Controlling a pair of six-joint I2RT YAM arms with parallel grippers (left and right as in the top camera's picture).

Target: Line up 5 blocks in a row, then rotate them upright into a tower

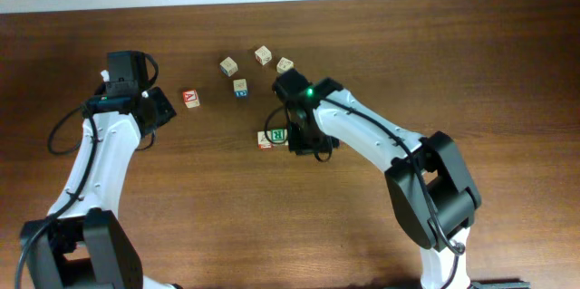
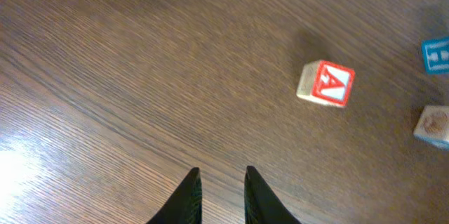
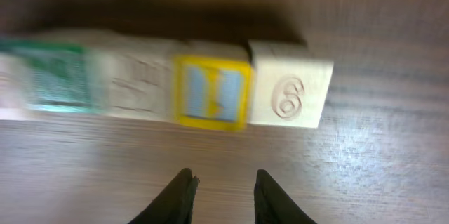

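**Entry: right gripper, mine.** Fingers a narrow gap apart, nothing between them, tips low over the table.

**Entry: row of blocks.** Five cubes stand side by side, touching, straight ahead of my fingertips. In the wrist view, from left to right:
- green-faced block, blurred here; from overhead it reads as an "R"
- tan block with a faint drawing
- yellow-faced block, with a pale blue mark on its face
- cream block with a carved 6, at the end of the row

The yellow-faced block sits in line with the gap between my fingers, near but apart from them. The fifth block is cut off at the left edge of the view; from overhead my arm covers most of the row.

**Entry: step in hand (my judgement).** I am moving across the row, not yet taking a cube for turning. How many are already rotated I cannot tell.

**Entry: next move calls for.**
- Fingers must spread wider than a cube.
- The neighbours touch on both sides, so there is little room for a fingertip between them; gripping front and back may serve better.

**Entry: left gripper.** Fingers slightly apart, empty. It is well off from the row, with the red A cube ahead and to one side.
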